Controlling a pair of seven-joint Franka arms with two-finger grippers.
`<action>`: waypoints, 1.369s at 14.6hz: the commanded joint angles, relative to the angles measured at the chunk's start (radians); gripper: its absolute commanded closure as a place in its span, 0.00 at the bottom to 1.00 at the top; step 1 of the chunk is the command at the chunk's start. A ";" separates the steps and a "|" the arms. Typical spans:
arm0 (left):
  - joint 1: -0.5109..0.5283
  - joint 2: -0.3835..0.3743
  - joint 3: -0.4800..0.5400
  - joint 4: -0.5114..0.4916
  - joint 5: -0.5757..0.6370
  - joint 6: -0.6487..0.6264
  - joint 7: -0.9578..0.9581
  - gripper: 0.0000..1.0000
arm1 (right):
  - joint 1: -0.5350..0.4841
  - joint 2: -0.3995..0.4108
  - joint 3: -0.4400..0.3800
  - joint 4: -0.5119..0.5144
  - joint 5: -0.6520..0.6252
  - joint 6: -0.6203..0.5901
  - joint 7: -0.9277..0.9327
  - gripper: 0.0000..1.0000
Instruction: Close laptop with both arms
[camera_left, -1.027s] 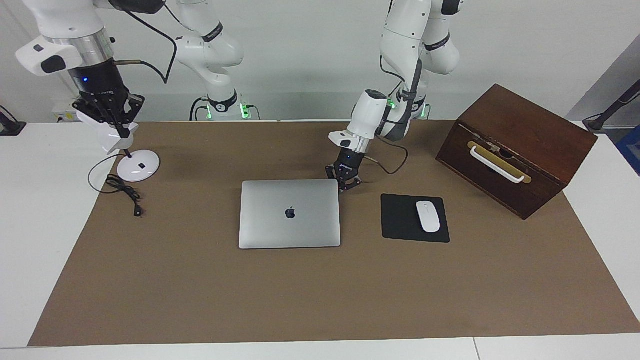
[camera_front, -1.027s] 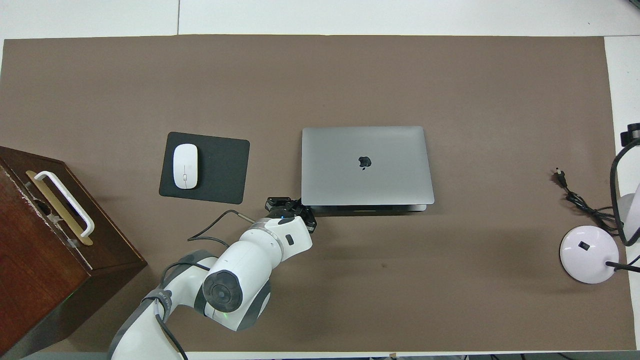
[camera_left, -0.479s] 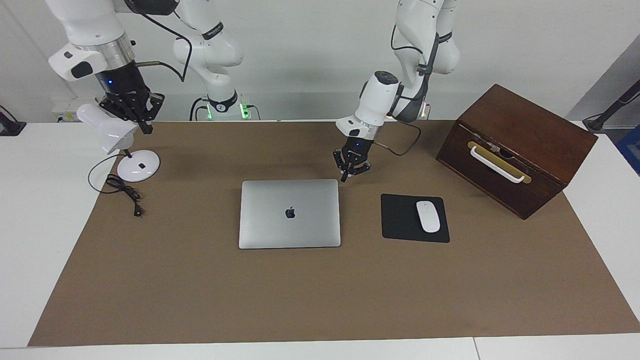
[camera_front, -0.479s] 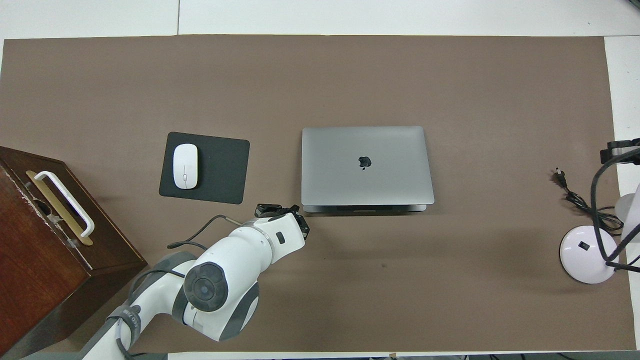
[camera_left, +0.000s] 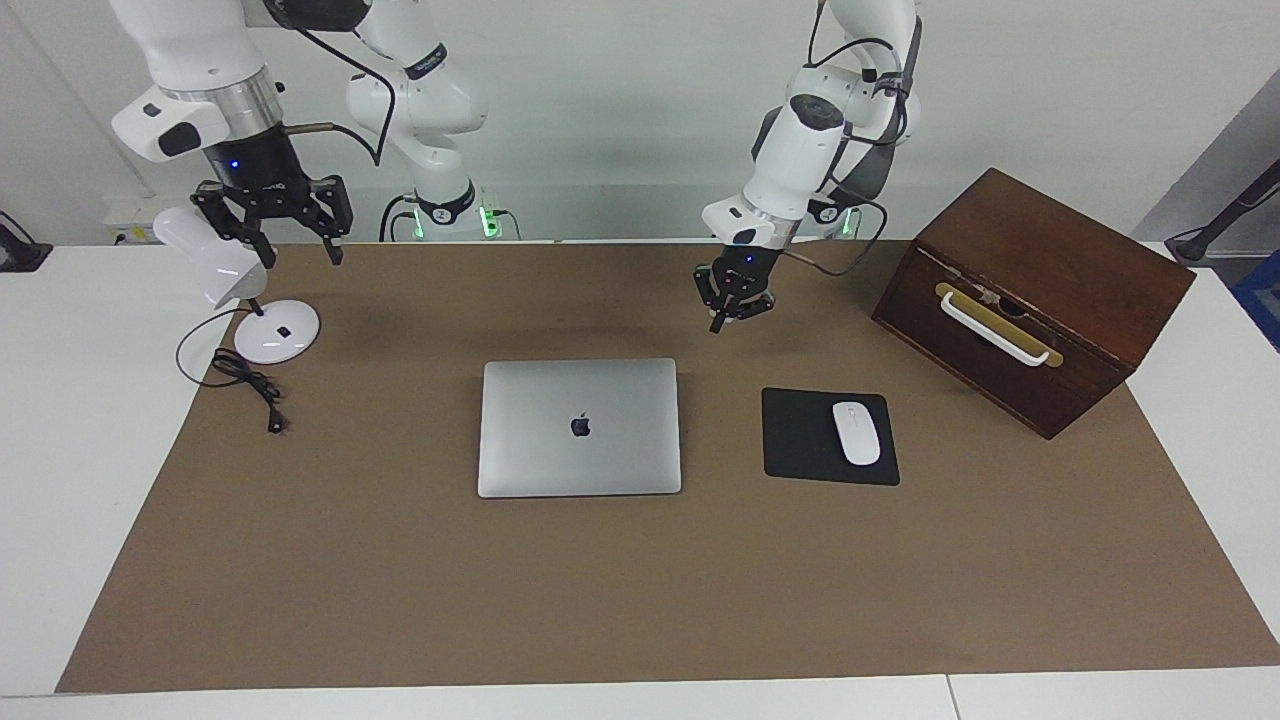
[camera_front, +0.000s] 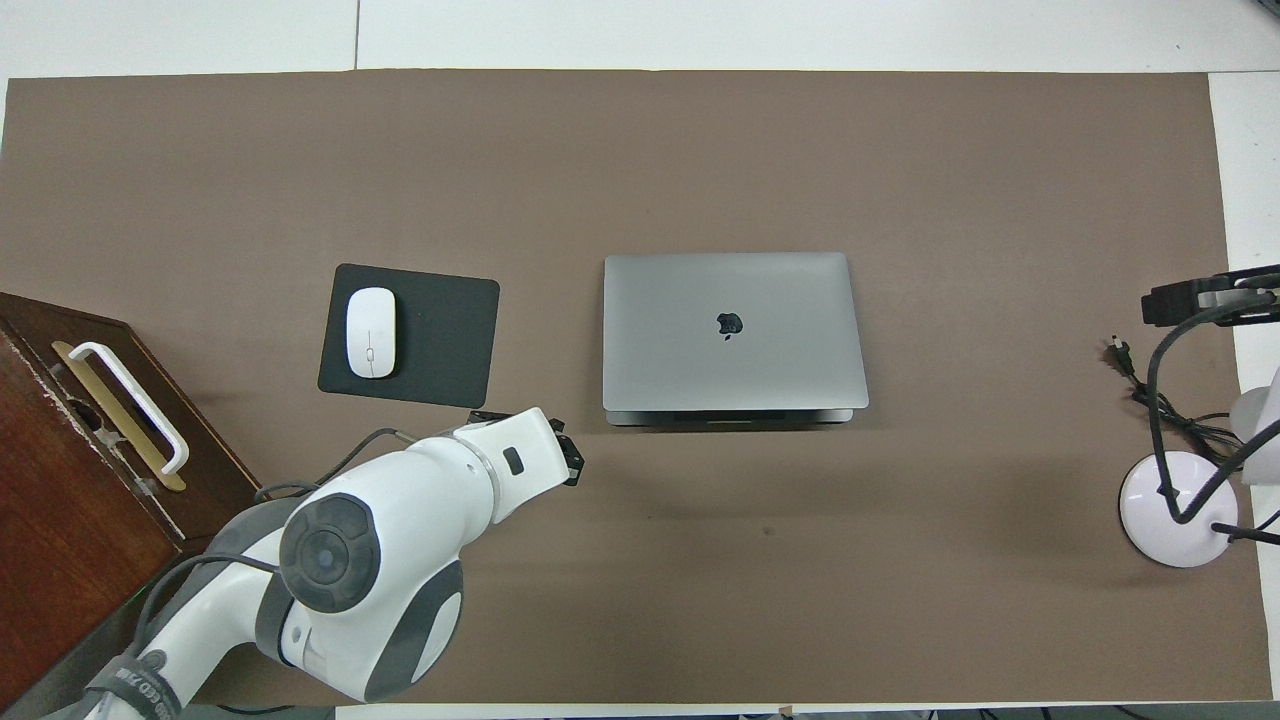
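The silver-grey laptop (camera_left: 580, 427) lies shut and flat on the brown mat, apple logo up; it also shows in the overhead view (camera_front: 735, 330). My left gripper (camera_left: 733, 308) hangs in the air over the mat, off the laptop's corner that is toward the robots and the mouse pad, and touches nothing; in the overhead view (camera_front: 570, 462) the wrist covers most of it. My right gripper (camera_left: 300, 255) is open and empty, up in the air beside the lamp's head, toward the right arm's end of the table; its edge shows in the overhead view (camera_front: 1210, 298).
A white desk lamp (camera_left: 277, 332) with a black cable (camera_left: 250, 385) stands at the right arm's end. A black mouse pad (camera_left: 800, 440) with a white mouse (camera_left: 856, 432) lies beside the laptop. A brown wooden box (camera_left: 1040, 300) stands at the left arm's end.
My left gripper has risen from the laptop's corner and drawn back toward the robots. My right gripper has come off the lamp's head and moved toward the table's middle.
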 joint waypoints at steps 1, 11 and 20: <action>0.057 -0.022 0.000 0.090 0.006 -0.165 -0.002 1.00 | -0.003 -0.013 0.002 -0.016 0.014 0.012 0.015 0.00; 0.285 -0.070 -0.002 0.221 0.071 -0.402 0.008 0.00 | -0.003 -0.014 0.002 -0.021 0.017 0.021 0.067 0.00; 0.504 -0.058 0.000 0.383 0.106 -0.585 0.016 0.00 | -0.004 -0.014 0.002 -0.024 0.017 0.026 0.065 0.00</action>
